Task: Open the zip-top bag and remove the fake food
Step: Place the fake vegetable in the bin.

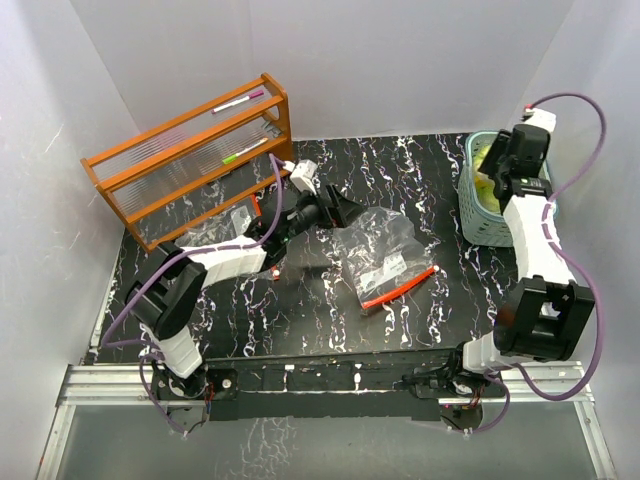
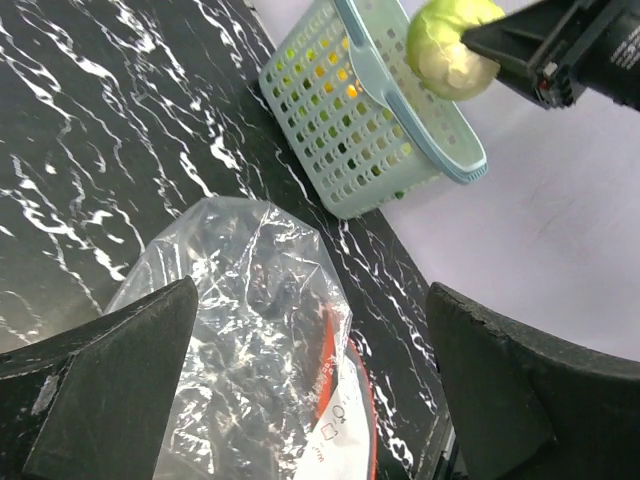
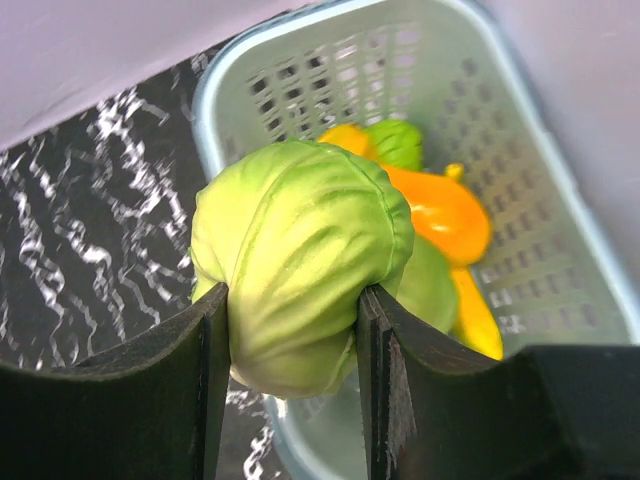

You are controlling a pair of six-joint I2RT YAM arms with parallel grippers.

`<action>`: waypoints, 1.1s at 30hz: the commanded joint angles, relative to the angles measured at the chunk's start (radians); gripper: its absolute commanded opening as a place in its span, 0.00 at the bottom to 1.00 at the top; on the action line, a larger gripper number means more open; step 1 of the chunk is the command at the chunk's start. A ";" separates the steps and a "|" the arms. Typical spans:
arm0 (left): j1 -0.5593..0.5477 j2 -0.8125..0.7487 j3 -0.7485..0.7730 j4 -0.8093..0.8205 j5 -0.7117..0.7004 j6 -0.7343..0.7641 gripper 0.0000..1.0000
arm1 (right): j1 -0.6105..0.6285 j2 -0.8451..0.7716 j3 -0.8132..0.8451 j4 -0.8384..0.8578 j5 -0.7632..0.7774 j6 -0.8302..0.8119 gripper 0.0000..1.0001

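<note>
My right gripper [image 3: 292, 310] is shut on the pale-green cabbage ball [image 3: 300, 260] and holds it above the pale-teal slotted basket [image 3: 560, 215]; the ball also shows in the left wrist view [image 2: 450, 45]. Orange, yellow and green fake food pieces [image 3: 440, 215] lie in the basket. The clear zip-top bag [image 1: 378, 245] with its red zip strip [image 1: 398, 287] lies crumpled on the table's middle and looks empty. My left gripper [image 1: 345, 213] is open and empty, just left of the bag [image 2: 250, 340], jaws wide in the air well above the table.
An orange wooden rack [image 1: 190, 160] with clear panels and pens stands at the back left. The basket [image 1: 483, 205] sits at the back right on the black marbled table [image 1: 300, 310]. White walls enclose the workspace.
</note>
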 commanded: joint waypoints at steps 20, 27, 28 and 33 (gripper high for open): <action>0.228 -0.156 -0.084 -0.179 0.074 0.013 0.97 | -0.131 -0.103 -0.157 0.273 -0.131 0.046 0.98; 0.293 -0.220 -0.096 -0.289 0.088 0.033 0.97 | -0.116 -0.135 -0.251 0.310 -0.227 0.053 0.98; 0.297 -0.230 -0.103 -0.294 0.088 0.034 0.97 | -0.116 -0.133 -0.253 0.312 -0.214 0.056 0.98; 0.306 -0.252 -0.120 -0.308 0.086 0.038 0.97 | -0.116 -0.165 -0.250 0.305 -0.126 0.048 0.97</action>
